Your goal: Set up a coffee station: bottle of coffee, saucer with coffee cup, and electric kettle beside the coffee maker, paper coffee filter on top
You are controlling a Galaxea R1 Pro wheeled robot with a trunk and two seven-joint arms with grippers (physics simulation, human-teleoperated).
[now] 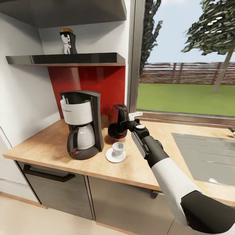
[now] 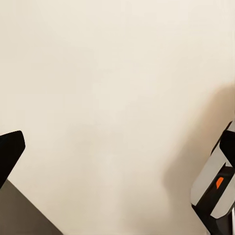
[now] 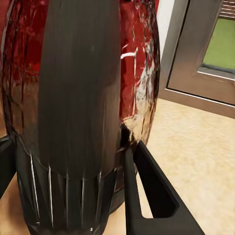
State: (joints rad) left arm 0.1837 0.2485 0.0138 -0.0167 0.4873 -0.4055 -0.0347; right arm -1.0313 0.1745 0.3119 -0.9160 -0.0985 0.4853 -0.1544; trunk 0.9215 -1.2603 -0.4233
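Observation:
The coffee maker [image 1: 81,125] stands on the kitchen countertop [image 1: 45,145]. Right beside it sits the electric kettle [image 1: 116,122], its base on the wood. My right gripper [image 1: 124,122] is shut on the kettle's black handle [image 3: 78,107], with one finger [image 3: 147,191] pressed against the handle's side. In front of the kettle the coffee cup [image 1: 118,148] rests on the saucer [image 1: 112,158]. The bottle of coffee [image 1: 68,40] stands up on the kitchen shelf [image 1: 81,59]. The paper coffee filter is out of view. My left gripper [image 2: 120,147] hangs open over a pale blank surface.
A steel sink [image 1: 205,156] is set into the counter at the right. Behind the kettle runs a window frame [image 1: 133,55] and a red backsplash [image 1: 98,85]. A white wall [image 1: 23,98] closes the counter's left end. Dark drawers [image 1: 55,189] sit below.

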